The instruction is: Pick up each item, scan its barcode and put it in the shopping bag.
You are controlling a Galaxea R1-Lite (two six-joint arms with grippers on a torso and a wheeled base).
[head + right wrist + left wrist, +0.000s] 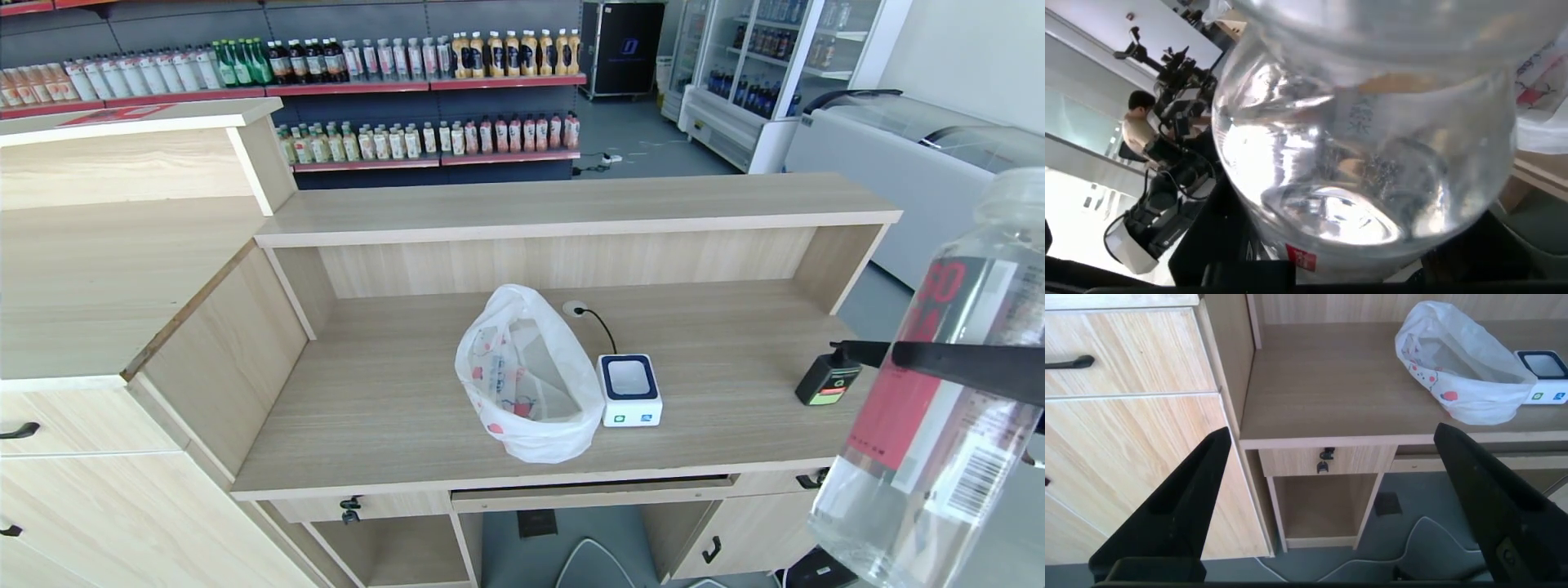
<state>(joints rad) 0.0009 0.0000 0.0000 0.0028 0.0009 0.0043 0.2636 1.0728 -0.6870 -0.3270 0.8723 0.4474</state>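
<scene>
Now the robot looks to be at the scanning step. On the left, the left gripper (1333,429) is held high in front of the desk (735,351), its fingers wide open with nothing in them. In the middle of the desk sits the white shopping bag (526,376), with its mouth open. Just beside it on the right is the little white scanner (629,390), its window facing up. Farther right lies a small black pump bottle (829,380). At the far right, the right gripper (939,363) is closed around a clear bottle (922,457) and holds it up in the air, well apart from the scanner. I think the bottle is not scanned yet. Next, the arm should carry it over to the scanner and turn the barcode (976,482) toward the window. The bottle is smooth and round, so the hold must be firm.
</scene>
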